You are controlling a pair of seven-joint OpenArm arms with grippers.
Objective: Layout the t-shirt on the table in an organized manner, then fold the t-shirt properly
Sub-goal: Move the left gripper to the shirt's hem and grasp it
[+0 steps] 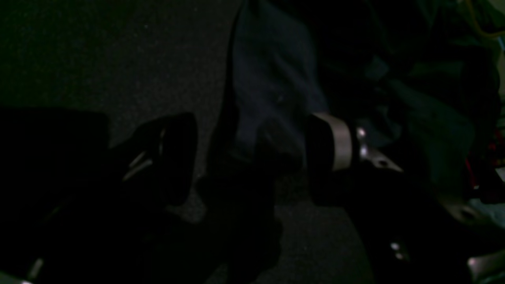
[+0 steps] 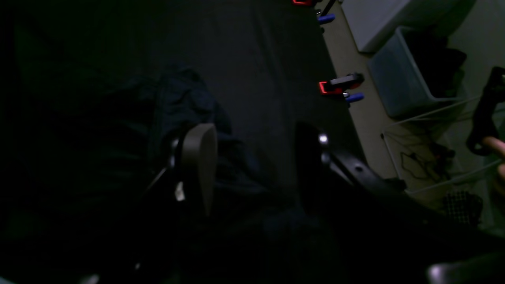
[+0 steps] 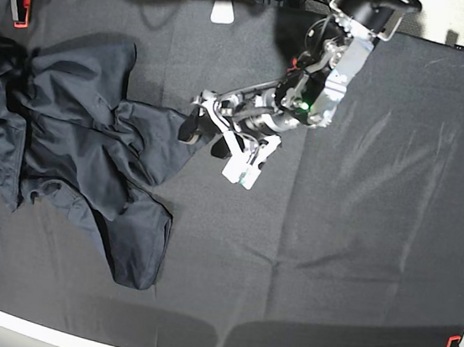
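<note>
The dark slate-grey t-shirt point(image 3: 75, 137) lies crumpled on the left part of the black table point(image 3: 359, 240), one part reaching toward the middle. My left gripper point(image 3: 218, 146) is low at that part's right tip, part open. In the left wrist view a fold of the t-shirt point(image 1: 272, 86) shows between the spread fingers of the left gripper point(image 1: 256, 154). My right gripper point(image 2: 256, 165) is open above the table point(image 2: 268, 59), with bunched t-shirt point(image 2: 177, 102) under and behind its pale pad point(image 2: 199, 165). The right arm does not show in the base view.
Red and blue clamps point(image 2: 339, 85) hold the cloth at the table's edge, and others point(image 3: 19, 8) sit at the corners. Beyond the edge are a grey bin point(image 2: 414, 71) and floor wires. A person's hand point(image 2: 497, 152) shows at the far right.
</note>
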